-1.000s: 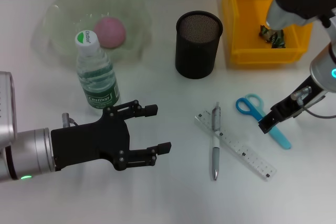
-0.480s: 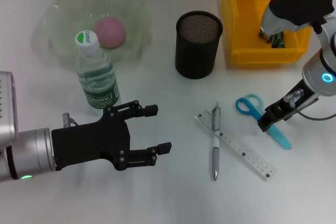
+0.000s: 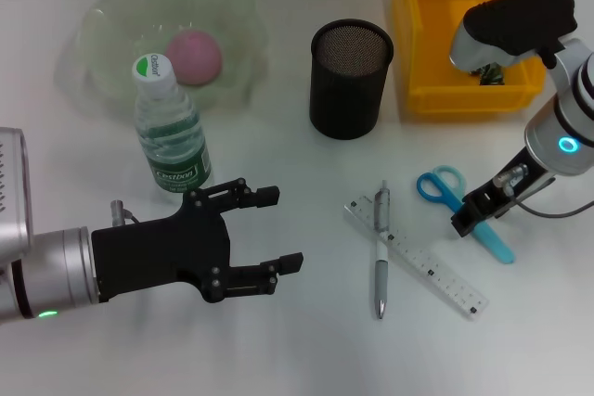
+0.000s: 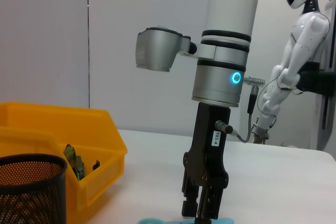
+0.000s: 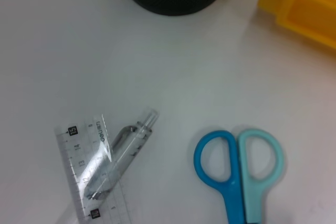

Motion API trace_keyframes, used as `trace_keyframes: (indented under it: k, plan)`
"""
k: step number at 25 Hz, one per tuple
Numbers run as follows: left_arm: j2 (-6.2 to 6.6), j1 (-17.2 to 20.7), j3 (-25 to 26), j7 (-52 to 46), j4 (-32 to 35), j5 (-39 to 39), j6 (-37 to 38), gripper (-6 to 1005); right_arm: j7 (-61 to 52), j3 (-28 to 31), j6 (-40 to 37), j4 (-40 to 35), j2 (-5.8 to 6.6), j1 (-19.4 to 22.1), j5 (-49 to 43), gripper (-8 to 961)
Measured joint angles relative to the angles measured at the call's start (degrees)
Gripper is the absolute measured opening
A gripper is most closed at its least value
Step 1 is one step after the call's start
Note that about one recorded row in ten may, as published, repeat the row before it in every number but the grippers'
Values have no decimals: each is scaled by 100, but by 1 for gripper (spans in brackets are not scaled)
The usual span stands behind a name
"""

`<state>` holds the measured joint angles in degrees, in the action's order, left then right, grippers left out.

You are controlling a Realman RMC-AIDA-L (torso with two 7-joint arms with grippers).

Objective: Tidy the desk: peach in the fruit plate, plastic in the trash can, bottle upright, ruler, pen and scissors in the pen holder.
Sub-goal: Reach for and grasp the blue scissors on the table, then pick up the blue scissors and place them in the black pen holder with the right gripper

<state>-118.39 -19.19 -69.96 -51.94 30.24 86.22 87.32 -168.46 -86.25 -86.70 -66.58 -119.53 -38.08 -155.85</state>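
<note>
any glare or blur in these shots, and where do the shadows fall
Head view: even light with faint shadows, a soft one under the left gripper; the fruit plate looks hazy. Left wrist view: the right gripper is sharp above the scissors, and the pen holder in the near corner is slightly soft. Right wrist view: mildly soft throughout, with glare on the transparent ruler.

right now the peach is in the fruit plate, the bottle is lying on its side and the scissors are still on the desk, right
Not quite: the bottle stands upright beside the fruit plate, as the head view shows. The peach is in the plate, and the scissors lie on the desk.
</note>
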Motion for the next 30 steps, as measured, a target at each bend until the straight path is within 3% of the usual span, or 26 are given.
trace_keyframes:
  k: [8,13,24,30]
  plan:
    - [0,2,0,0,-49,0,-5,805,4,-6,59,107,0,-42,2,538]
    - [0,3,-1,0,-52,0,-5,805,11,-6,65,113,0,-42,2,386]
    - [1,3,0,0,-56,0,-5,805,37,-51,136,257,1,-86,2,339]
    - [6,12,4,0,-55,0,-4,805,49,-75,163,201,-7,-59,8,263]
